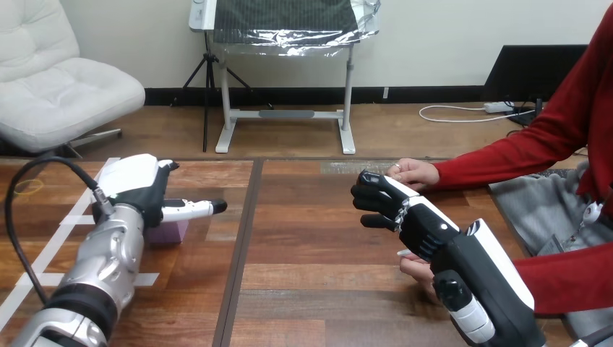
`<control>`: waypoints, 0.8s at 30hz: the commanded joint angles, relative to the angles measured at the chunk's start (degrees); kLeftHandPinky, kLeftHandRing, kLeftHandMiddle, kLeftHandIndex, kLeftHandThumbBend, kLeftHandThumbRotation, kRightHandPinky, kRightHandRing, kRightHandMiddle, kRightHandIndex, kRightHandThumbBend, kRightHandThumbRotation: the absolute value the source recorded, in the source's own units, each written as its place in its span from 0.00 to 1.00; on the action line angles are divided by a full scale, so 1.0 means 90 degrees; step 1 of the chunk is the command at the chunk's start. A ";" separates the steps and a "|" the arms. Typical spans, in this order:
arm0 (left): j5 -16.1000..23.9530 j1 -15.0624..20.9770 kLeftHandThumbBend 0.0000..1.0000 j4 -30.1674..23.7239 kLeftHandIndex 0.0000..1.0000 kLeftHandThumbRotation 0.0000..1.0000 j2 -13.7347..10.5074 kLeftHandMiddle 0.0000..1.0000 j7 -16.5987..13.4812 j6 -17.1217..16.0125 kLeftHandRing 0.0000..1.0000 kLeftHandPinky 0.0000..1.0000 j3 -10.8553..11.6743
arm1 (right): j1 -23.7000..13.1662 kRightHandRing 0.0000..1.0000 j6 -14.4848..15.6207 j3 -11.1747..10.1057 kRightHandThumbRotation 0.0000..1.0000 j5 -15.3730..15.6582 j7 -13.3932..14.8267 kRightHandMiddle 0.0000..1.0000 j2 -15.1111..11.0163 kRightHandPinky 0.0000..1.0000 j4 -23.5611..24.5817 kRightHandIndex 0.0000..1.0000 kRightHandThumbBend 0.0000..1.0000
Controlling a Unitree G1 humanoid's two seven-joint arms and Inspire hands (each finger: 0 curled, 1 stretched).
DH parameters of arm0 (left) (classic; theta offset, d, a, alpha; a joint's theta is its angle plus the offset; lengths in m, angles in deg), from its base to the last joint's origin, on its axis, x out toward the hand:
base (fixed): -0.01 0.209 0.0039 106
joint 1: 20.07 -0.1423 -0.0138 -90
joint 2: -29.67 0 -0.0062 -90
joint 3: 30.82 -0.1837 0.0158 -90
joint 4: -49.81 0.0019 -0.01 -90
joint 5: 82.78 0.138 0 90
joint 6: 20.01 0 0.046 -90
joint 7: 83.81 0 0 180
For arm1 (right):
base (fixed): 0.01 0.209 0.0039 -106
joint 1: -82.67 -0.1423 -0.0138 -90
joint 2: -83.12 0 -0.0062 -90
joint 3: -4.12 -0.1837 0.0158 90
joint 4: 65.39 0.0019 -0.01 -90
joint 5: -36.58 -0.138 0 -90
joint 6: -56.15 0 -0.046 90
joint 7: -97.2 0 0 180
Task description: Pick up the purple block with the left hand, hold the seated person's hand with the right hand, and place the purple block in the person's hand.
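L hand [144, 189] sits over purple block [171, 232] on bench [311, 249], left side; can't tell if it grips it. R hand [416, 220] open, nothing in it, btwn person's far hand [413, 173], just beside, and person's near hand [417, 269], under it.

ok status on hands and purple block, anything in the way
Left hand over the purple block, grip unclear. Block on the table, not lifted. Right hand open, empty, between the person's upper hand and lower hand. Person's hands in the right hand's way.
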 commanded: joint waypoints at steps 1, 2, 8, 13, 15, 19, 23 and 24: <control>0.0169 0.0443 0.84 -0.0201 0.91 0.82 0.0018 0.95 -0.0074 0.0005 0.94 0.95 -0.0128 | -0.0231 0.86 -0.0039 -0.0061 1.00 0.0012 0.0111 0.88 0.0093 0.82 0.0308 0.89 0.94; 0.0180 0.0446 0.84 -0.0201 0.91 0.82 0.0019 0.95 -0.0073 0.0010 0.94 0.95 -0.0136 | -0.0232 0.86 -0.0040 -0.0061 1.00 0.0013 0.0113 0.87 0.0095 0.82 0.0308 0.89 0.94; 0.0386 0.0497 0.84 -0.0191 0.91 0.84 0.0043 0.95 0.0018 0.0139 0.94 0.96 -0.0278 | -0.0225 0.86 -0.0048 -0.0053 1.00 -0.0001 0.0106 0.87 0.0097 0.81 0.0317 0.89 0.94; 0.0616 0.0558 0.84 -0.0166 0.92 0.88 0.0050 0.96 0.0133 0.0316 0.95 0.99 -0.0450 | -0.0230 0.86 -0.0038 -0.0048 1.00 -0.0030 0.0092 0.87 0.0090 0.81 0.0320 0.89 0.93; 0.0785 0.0596 0.84 -0.0150 0.93 0.89 0.0049 0.96 0.0182 0.0444 0.96 0.99 -0.0587 | -0.0237 0.86 -0.0045 -0.0050 1.00 -0.0035 0.0084 0.87 0.0083 0.81 0.0314 0.89 0.93; 0.1008 0.0623 0.85 -0.0159 0.93 0.91 0.0043 0.97 0.0199 0.0595 0.97 1.00 -0.0750 | -0.0242 0.86 -0.0040 -0.0057 1.00 -0.0046 0.0073 0.87 0.0068 0.81 0.0315 0.89 0.93; 0.1102 0.0631 0.84 -0.0179 0.93 0.90 0.0043 0.97 0.0231 0.0686 0.97 1.00 -0.0815 | -0.0234 0.86 -0.0026 -0.0059 1.00 -0.0064 0.0071 0.87 0.0065 0.81 0.0322 0.89 0.94; 0.1119 0.0634 0.84 -0.0183 0.93 0.90 0.0043 0.97 0.0251 0.0704 0.97 1.00 -0.0827 | -0.0231 0.86 -0.0021 -0.0060 1.00 -0.0065 0.0072 0.88 0.0064 0.81 0.0326 0.89 0.94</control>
